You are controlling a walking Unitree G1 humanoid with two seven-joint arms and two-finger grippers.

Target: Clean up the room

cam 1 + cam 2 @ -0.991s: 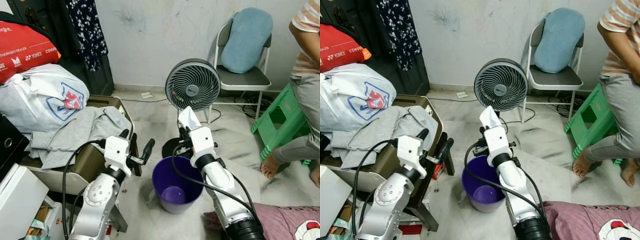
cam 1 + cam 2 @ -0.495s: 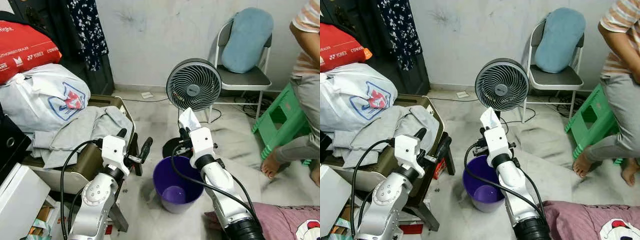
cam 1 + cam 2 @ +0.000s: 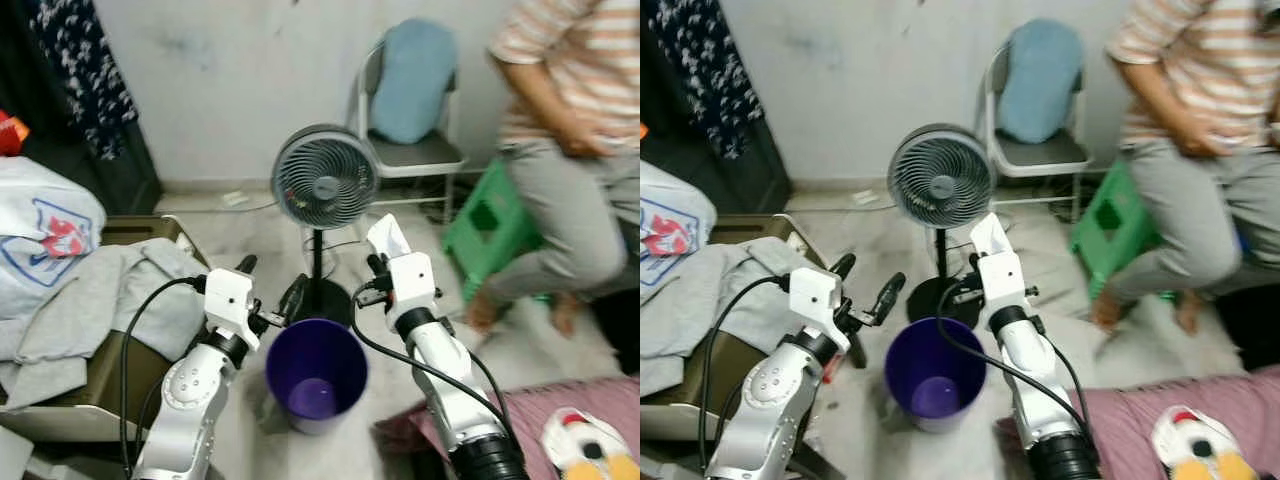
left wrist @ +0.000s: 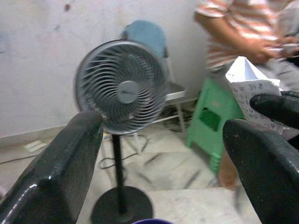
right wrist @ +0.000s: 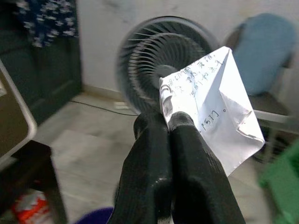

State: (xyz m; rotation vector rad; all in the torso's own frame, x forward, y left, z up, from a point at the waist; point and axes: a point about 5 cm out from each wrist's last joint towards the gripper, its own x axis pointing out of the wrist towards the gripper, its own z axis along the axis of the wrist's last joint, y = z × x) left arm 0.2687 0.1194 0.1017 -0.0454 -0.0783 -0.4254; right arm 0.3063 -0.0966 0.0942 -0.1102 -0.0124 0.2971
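1. Right wrist view: the right gripper (image 5: 168, 122) has its two black fingers pressed tight together, pinching a crumpled sheet of white paper (image 5: 212, 105) with handwriting on it. The paper sticks up beyond the fingertips.
2. From the head camera, the right gripper is raised just above and beyond the far rim of a purple bin (image 3: 314, 372) that stands on the floor between the two arms. The bin looks nearly empty.
3. The left gripper (image 3: 270, 292) hovers just beside the bin's left rim. Its fingers are spread wide apart and hold nothing.
4. The step in hand appears to be dropping the paper into the bin. To do it well, the right gripper should come back over the middle of the bin's opening, tip downward, and only then part its fingers, since light paper could drift past the rim.
5. The floor (image 3: 245, 235) is pale, worn tile. To the robot's left, grey clothing (image 3: 95, 300) lies heaped on a low brown piece of furniture, with a white plastic bag (image 3: 40, 220) beyond it.
6. Just behind the bin stands a grey pedestal fan (image 3: 325, 186).
7. Farther back, a metal folding chair (image 3: 415, 150) with a blue cushion stands against a scuffed white wall. A green plastic stool (image 3: 485, 225) is near it, and a person in a striped shirt (image 3: 575, 130) is at the right, blurred.
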